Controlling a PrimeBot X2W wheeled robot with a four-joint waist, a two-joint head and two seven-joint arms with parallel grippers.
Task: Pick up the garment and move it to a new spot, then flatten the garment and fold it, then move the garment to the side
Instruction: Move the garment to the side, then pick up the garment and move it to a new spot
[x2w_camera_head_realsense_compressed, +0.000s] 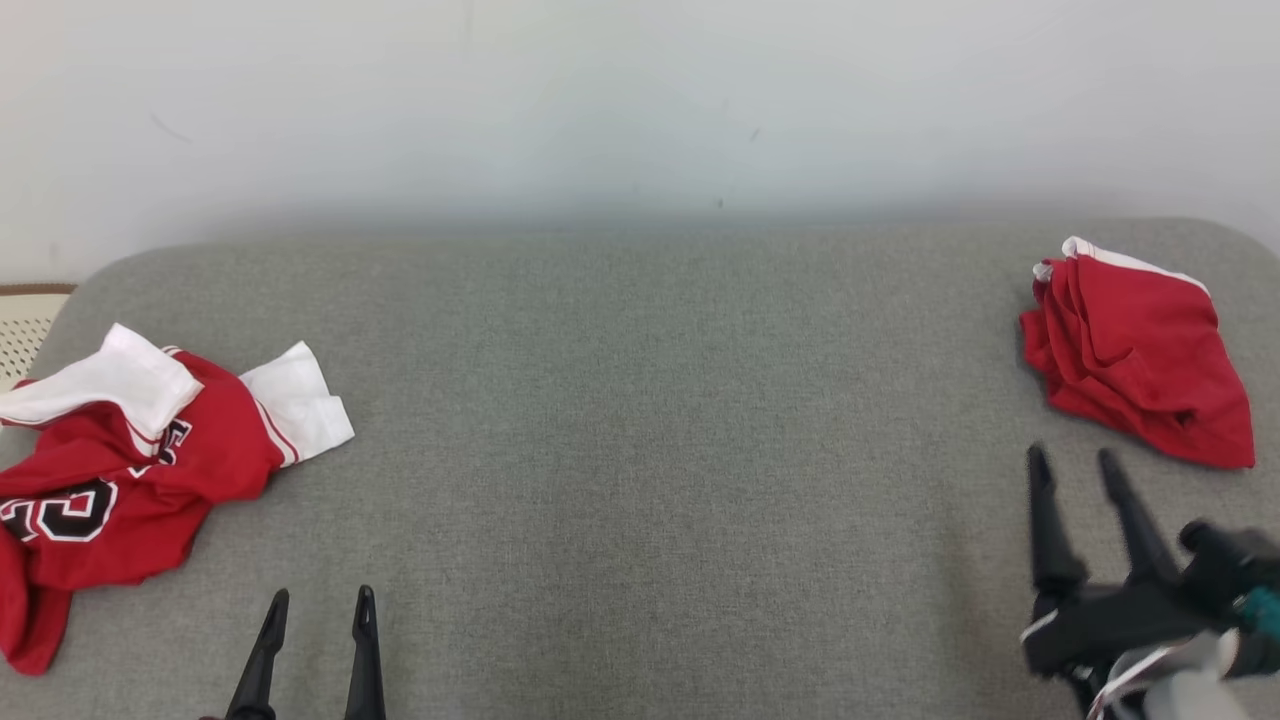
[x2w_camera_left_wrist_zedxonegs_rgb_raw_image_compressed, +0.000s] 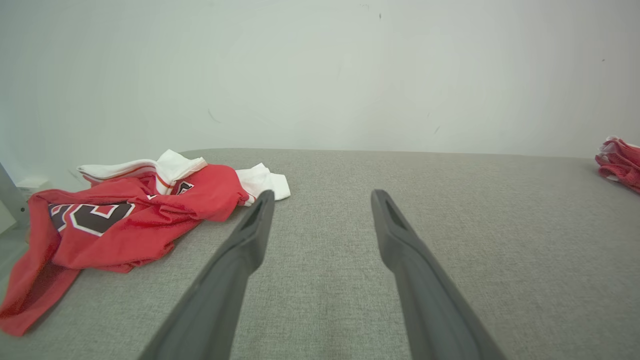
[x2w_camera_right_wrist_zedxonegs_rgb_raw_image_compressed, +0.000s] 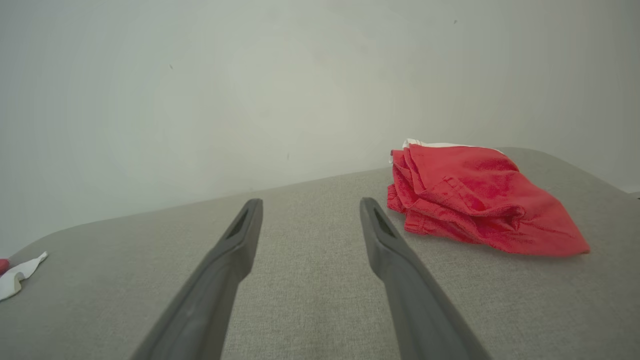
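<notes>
A crumpled red garment with white sleeves and black lettering lies at the left edge of the grey surface; the left wrist view shows this garment ahead and to the left. A folded red garment with white trim rests at the far right, and this folded garment sits just right of the fingers in the right wrist view. My left gripper stands open and empty near the front edge, right of the crumpled garment. My right gripper is open and empty, just in front of the folded one.
A pale wall rises right behind the grey padded surface. A cream perforated basket peeks in at the far left edge. The broad middle of the grey surface lies between the two garments.
</notes>
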